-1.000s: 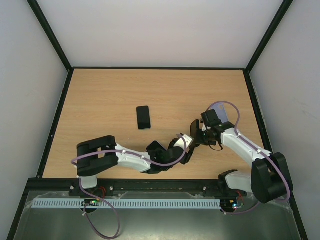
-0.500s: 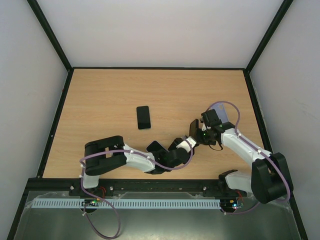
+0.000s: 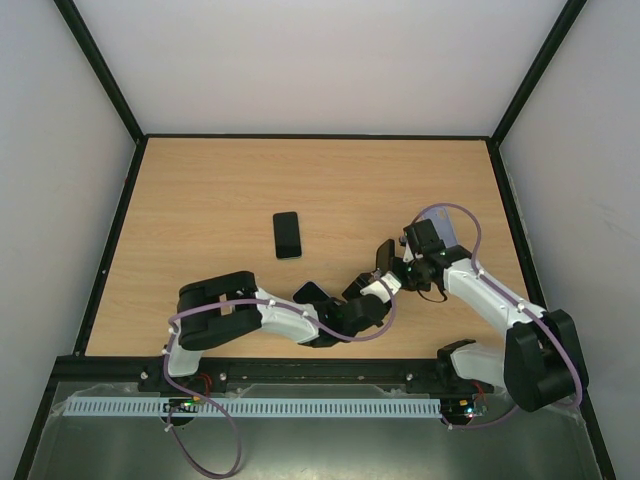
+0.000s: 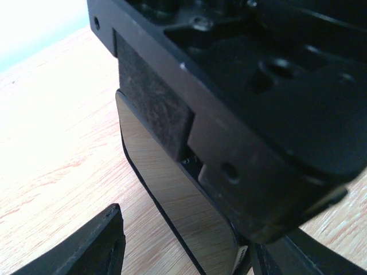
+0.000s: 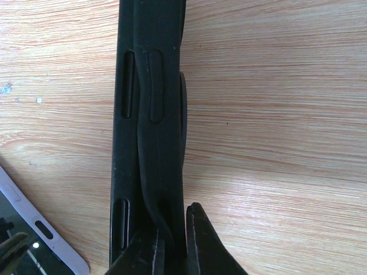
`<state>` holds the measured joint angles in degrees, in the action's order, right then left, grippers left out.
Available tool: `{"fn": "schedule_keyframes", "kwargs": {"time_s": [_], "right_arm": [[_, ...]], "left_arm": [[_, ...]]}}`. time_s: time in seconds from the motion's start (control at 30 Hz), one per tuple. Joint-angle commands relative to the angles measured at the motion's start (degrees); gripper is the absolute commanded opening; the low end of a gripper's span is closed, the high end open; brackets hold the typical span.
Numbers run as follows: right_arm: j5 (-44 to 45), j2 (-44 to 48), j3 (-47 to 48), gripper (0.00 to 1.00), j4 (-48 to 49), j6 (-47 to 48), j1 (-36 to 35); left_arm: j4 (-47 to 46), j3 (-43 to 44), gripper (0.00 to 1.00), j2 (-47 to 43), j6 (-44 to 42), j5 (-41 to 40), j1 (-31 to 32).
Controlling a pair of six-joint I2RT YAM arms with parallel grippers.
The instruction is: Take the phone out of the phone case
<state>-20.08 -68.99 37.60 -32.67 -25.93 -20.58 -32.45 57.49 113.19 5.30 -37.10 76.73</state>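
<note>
My right gripper is shut on the black phone case and holds it on edge just above the table. The right wrist view shows the case's side with its button slots, its rim bent wavy between my fingers. The phone's glossy screen reflects the wood, with the case's thin black rim round it. My left gripper is open right at the case. One finger stands apart from the screen on the left, the other sits at the lower right.
A black phone-shaped slab lies flat at the table's middle. A white-edged flat device shows at the lower left of the right wrist view. The right gripper's black body fills the top of the left wrist view.
My left arm has shifted slightly to the right and turned its gripper beside the held case. The right gripper and case have barely moved.
</note>
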Motion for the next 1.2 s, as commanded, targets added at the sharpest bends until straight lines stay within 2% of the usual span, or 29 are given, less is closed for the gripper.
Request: {"fn": "schedule_keyframes", "kwargs": {"time_s": [0.0, 0.17, 0.27, 0.37, 0.53, 0.77, 0.97, 1.17], "right_arm": [[-2.0, 1.9, -0.4, 0.02, 1.2, 1.0, 0.1], [-3.9, 1.6, -0.4, 0.02, 1.3, 1.6, 0.2], [-7.0, 1.6, -0.6, 0.02, 1.2, 1.8, 0.1], [-10.6, 1.8, -0.7, 0.02, 0.8, 2.0, 0.1], [-12.3, 2.4, -0.9, 0.02, 0.5, 2.3, 0.2], [-12.4, 2.7, -0.8, 0.02, 0.4, 2.1, 0.2], [-10.5, 2.2, 0.1, 0.02, 0.2, 2.4, 0.1], [-3.8, 2.9, 1.1, 0.02, 0.1, 3.3, 0.2]], "left_arm": [[1.7, 0.3, 0.55, 0.8, -0.2, -4.3, -1.0], [0.3, -1.6, 0.50, -0.1, 1.5, -5.7, -2.2], [0.3, -1.0, 0.47, 0.9, 1.4, -9.9, -2.4], [0.1, -0.1, 0.42, 2.2, 1.0, -10.8, -2.8], [-0.3, 1.0, 0.29, 3.3, 0.3, -10.8, -3.2], [-3.7, -1.3, 0.03, 1.6, -1.2, -12.5, -3.2], [-5.1, -4.6, 0.03, -2.4, -0.2, -13.8, -3.2], [-5.4, -9.2, 0.03, -9.6, 5.0, -12.3, -4.3]]}}
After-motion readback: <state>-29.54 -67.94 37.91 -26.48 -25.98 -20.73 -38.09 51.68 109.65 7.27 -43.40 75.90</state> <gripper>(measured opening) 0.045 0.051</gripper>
